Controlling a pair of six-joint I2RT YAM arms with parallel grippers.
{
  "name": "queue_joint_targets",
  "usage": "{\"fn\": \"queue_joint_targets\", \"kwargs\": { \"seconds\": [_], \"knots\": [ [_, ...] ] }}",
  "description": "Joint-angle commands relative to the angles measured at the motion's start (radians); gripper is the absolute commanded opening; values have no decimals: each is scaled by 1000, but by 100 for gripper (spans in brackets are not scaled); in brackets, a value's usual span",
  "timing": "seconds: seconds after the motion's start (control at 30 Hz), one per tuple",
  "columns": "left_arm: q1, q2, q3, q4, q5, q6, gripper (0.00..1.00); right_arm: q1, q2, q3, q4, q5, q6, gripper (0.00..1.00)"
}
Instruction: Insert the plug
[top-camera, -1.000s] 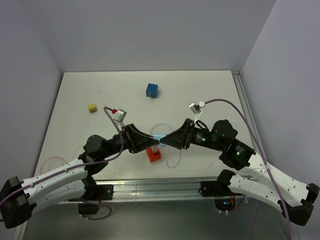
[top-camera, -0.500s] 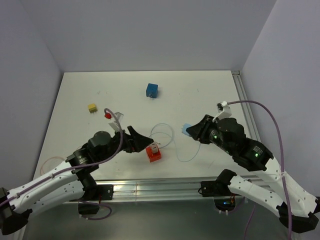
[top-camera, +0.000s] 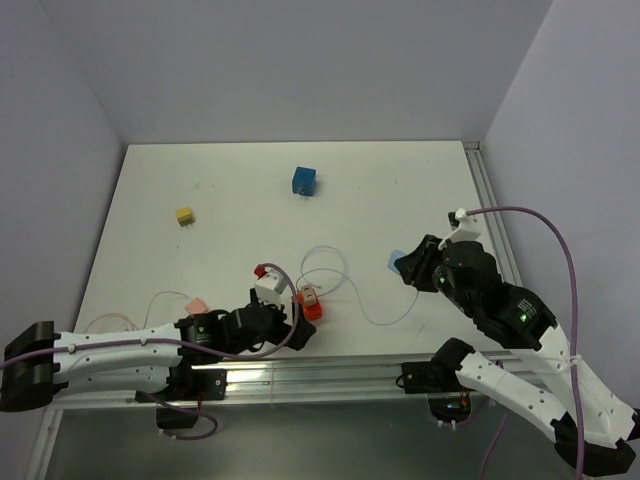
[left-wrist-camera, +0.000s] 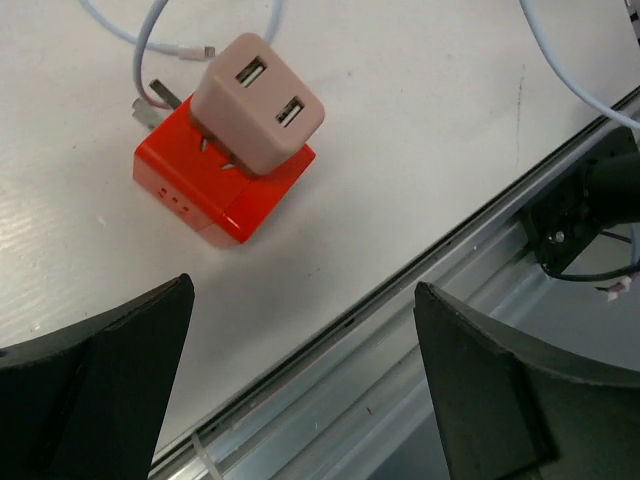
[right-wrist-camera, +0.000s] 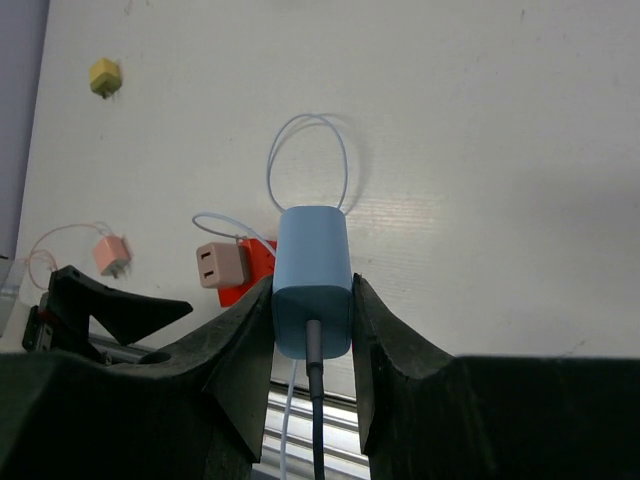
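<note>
Moved since 1 s ago: both arms have pulled apart from their meeting over the red socket cube (left-wrist-camera: 215, 190). My L arm has dropped low toward the near edge and its jaws have gone from shut to wide. My R arm has swung back to the right, taking its load along.

1. L gripper (left-wrist-camera: 302, 290): released, jaws spread, nothing btwn them. It hovers just on the near side of the red socket cube, not touching it.
2. Beige charger (left-wrist-camera: 258, 100): two USB ports facing up, sits on the cube's top face. Can't tell if it is fully seated. Cube stands on the table (top-camera: 230, 180) close to the near rail (left-wrist-camera: 400, 330).
3. R gripper (right-wrist-camera: 310, 283): clenched on the light-blue plug (right-wrist-camera: 312, 250), one finger on each side. Its cord runs out of the plug's near end and back btwn the fingers. Plug is held above the table, right of ctr, well apart from the cube.
4. White cable (top-camera: 325, 265): loose loop lying just beyond the cube.
5. Pink plug (top-camera: 196, 304): on the table left of the L gripper, thin cord attached.
6. Yellow plug (top-camera: 184, 215): far left, alone.
7. Blue cube (top-camera: 304, 181): far side, near ctr, alone.
</note>
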Motion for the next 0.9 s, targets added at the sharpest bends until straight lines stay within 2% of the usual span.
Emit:
{"fn": "queue_joint_targets", "kwargs": {
  "seconds": [0.0,0.3,0.53,0.73,0.87],
  "knots": [
    [-36,87,-3,135,-112,126,97,-6,-17,-17,78,-43,-50,0],
    [-46,380,153,54,-203,238,98,-8,-44,-30,98,-83,-79,0],
    [-33,431,190,129,-206,360,98,-9,-55,-45,102,-92,-87,0],
    [32,471,201,155,-200,406,98,-9,-58,-56,113,-106,-91,0],
    [41,515,226,143,-253,417,98,-8,-57,-59,114,-109,-93,0]
  ]
}}
